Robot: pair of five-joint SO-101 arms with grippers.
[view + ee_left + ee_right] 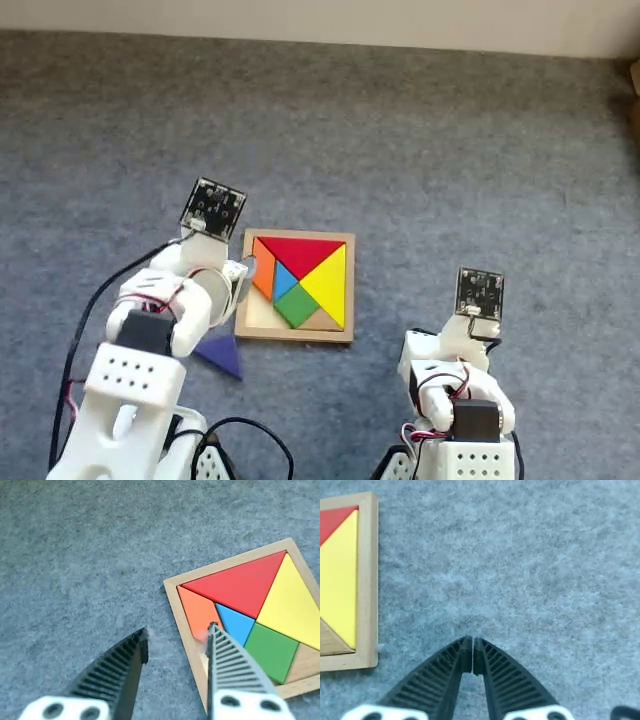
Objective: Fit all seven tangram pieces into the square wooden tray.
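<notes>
**High view, read with the two wrist views.** The tray (pixel 300 236) lies on the carpet (pixel 450 150) between the two arms. It holds a red triangle (pixel 300 252), a yellow triangle (pixel 328 285), an orange piece (pixel 263 275), a blue triangle (pixel 284 280), a green square (pixel 295 305) and a wood-coloured triangle (pixel 322 320). The bare corner (pixel 256 318), at the tray's 7 o'clock, is unfilled.

The purple triangle (pixel 224 358) lies on the carpet outside the tray, near that corner and at 7 o'clock from it. Its longest edge appears to run from 10 to 4 o'clock.

The left gripper (pixel 178 628) is spread wide and empty over the tray's 9 o'clock rim, one finger above the orange piece and the other above carpet. The purple triangle lies at about 6 o'clock from it, toward that arm's base.

The right gripper (pixel 472 642) is pressed together on nothing, over carpet at 4 o'clock from the tray and well apart from the purple triangle.

The left arm is judged the nearer. The coming move calls for drawing back toward 6 o'clock, then carrying the piece up toward 1 o'clock into the corner.
</notes>
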